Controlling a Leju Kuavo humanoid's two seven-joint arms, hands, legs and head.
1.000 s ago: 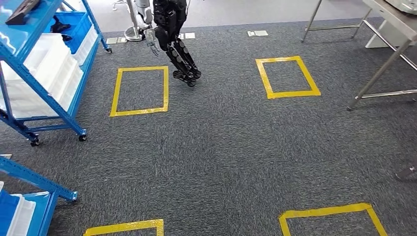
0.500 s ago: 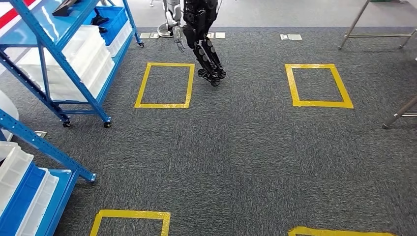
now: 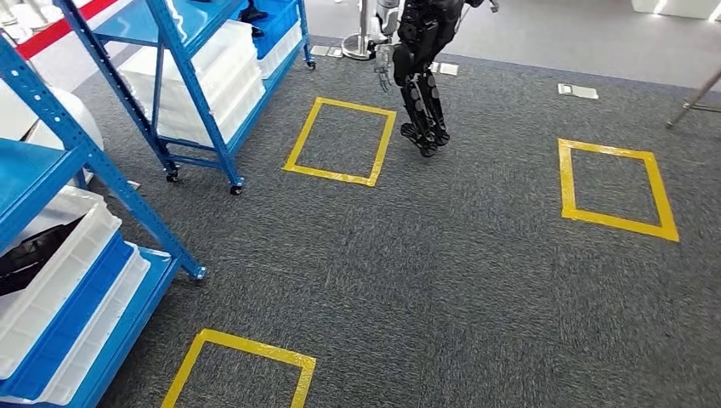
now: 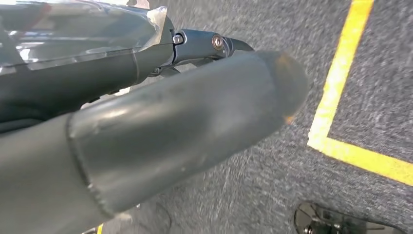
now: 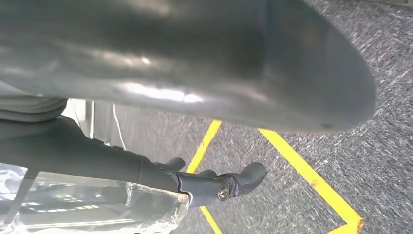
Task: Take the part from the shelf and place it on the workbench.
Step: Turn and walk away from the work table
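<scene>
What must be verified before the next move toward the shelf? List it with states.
1. Near shelf in view, on the robot's left: ok.
2. Part located: cannot tell; a dark item lies in a white bin.
3. Carpet toward the shelf unobstructed: ok.
4. Left robot hand holds nothing: ok.
5. Right robot hand holds nothing: ok.
6. Other robot off the path: ok, it stands far ahead.

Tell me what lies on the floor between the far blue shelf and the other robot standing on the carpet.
In the head view, a yellow tape rectangle on the grey carpet lies between the far blue shelf and the other robot.
</scene>
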